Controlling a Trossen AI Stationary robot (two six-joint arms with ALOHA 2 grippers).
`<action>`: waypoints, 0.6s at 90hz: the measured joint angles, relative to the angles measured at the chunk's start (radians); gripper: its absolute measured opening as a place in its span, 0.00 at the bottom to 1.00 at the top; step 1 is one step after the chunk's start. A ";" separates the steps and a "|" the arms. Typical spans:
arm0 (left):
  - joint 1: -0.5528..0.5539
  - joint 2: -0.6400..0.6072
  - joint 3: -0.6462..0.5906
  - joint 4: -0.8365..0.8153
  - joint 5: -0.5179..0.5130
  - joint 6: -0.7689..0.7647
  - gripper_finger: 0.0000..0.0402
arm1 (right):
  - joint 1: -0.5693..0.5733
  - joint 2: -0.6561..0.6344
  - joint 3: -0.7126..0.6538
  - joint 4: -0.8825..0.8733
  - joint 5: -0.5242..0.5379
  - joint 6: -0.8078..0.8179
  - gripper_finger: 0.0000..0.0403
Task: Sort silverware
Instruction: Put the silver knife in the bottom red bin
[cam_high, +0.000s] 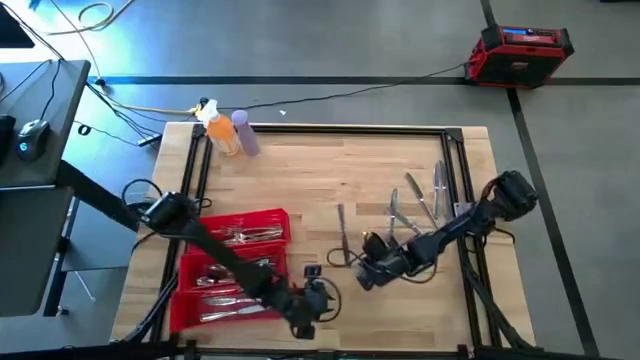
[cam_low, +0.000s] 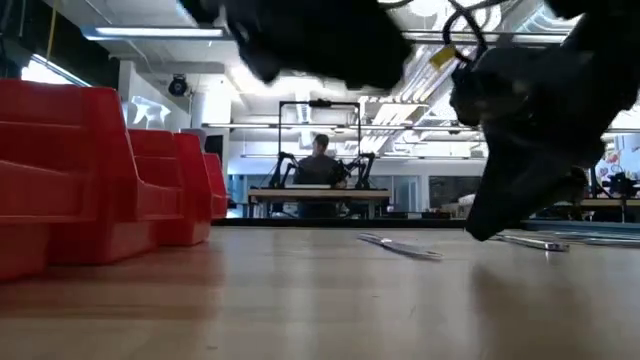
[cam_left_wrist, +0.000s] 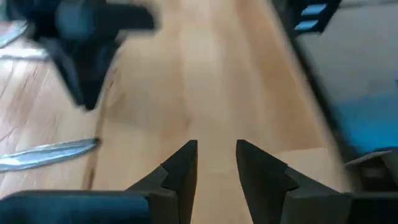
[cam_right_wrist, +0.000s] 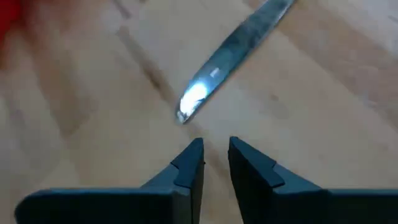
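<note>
A red tray (cam_high: 270, 222) at the table's near left holds several pieces of silverware (cam_high: 240, 237). More silverware lies loose on the wood at the right: a knife (cam_high: 342, 230) and a few pieces farther right (cam_high: 415, 198). My left gripper (cam_high: 312, 303) hovers near the front edge, just right of the tray, slightly open and empty (cam_left_wrist: 216, 154). My right gripper (cam_high: 366, 277) sits right of it, near the knife's near end. Its fingers stand a little apart (cam_right_wrist: 216, 149) with the knife's tip (cam_right_wrist: 186, 112) just ahead of them, untouched.
An orange bottle (cam_high: 222, 135) and a purple bottle (cam_high: 246, 132) stand at the far left corner. Dark frame rails (cam_high: 460, 170) run along the table's edges. Bare wood lies between the tray and the loose pieces. In the low view a person (cam_low: 320, 160) sits far behind the table.
</note>
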 joint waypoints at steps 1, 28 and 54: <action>0.004 0.004 0.000 -0.002 0.000 0.002 0.23 | 0.004 0.000 0.001 0.000 0.003 0.006 0.15; 0.128 0.012 0.000 -0.108 -0.015 0.060 0.13 | 0.052 0.000 0.001 0.002 0.099 0.051 0.15; 0.248 0.080 0.000 -0.078 0.102 0.200 0.01 | -0.044 0.066 0.001 0.103 0.078 0.046 0.26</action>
